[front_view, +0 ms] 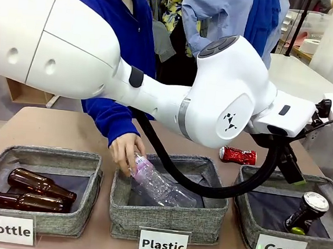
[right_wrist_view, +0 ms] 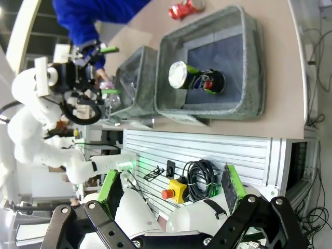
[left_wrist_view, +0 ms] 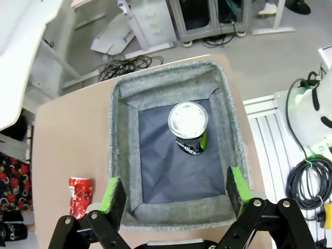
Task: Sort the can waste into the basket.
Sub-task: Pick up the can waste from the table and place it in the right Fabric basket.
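The right jaws hang apart and empty, off the edge of the surface. Nearest on the surface stands the basket (front_view: 243, 220) labelled "Can", with the dark can (front_view: 306, 212) tilted inside it, silver top upward. The left jaws stand wide apart above that basket (nothing between them), clear of the can below. Just beyond the basket's far rim, toward the middle bin, the crushed red can (front_view: 238, 156) lies on the bare surface, outside the basket. In the middle, a person's hand (front_view: 125, 150) grips a clear plastic bottle (front_view: 160, 186) angled into the "Plastic" bin (front_view: 167, 216).
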Controlling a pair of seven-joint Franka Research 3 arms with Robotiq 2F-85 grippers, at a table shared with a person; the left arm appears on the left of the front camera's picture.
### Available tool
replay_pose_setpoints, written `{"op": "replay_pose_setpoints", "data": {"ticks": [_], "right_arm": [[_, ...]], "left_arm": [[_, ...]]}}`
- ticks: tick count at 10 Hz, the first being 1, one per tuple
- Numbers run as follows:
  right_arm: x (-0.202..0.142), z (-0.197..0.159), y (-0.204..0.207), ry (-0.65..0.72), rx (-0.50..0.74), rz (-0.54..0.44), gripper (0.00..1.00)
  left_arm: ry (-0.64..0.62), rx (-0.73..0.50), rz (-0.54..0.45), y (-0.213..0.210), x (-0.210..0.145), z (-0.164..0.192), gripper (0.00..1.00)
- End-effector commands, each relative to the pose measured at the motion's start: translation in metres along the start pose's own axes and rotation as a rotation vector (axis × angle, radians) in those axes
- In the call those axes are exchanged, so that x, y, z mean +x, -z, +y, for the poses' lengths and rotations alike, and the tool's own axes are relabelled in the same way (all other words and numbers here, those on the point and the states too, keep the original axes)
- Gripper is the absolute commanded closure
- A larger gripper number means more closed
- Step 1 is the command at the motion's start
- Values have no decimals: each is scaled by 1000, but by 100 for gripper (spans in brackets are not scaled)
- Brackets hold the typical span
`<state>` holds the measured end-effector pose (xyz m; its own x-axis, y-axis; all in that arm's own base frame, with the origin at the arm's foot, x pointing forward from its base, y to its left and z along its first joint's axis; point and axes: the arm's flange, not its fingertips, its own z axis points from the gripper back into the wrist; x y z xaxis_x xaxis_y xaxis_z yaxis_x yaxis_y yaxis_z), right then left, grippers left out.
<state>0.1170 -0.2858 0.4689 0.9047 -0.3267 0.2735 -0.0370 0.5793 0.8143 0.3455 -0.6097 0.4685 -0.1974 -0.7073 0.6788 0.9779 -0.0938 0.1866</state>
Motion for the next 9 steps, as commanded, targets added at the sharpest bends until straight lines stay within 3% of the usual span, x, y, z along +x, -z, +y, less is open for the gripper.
{"op": "replay_pose_setpoints", "data": {"ticks": [1, 9], "right_arm": [[-6, 5, -5, 14, 4, -21, 0], [9, 3, 4, -9, 75, -5, 0]], "left_arm": [[-46, -12, -18, -7, -1, -4, 0], [-62, 39, 5, -27, -7, -2, 0]]}}
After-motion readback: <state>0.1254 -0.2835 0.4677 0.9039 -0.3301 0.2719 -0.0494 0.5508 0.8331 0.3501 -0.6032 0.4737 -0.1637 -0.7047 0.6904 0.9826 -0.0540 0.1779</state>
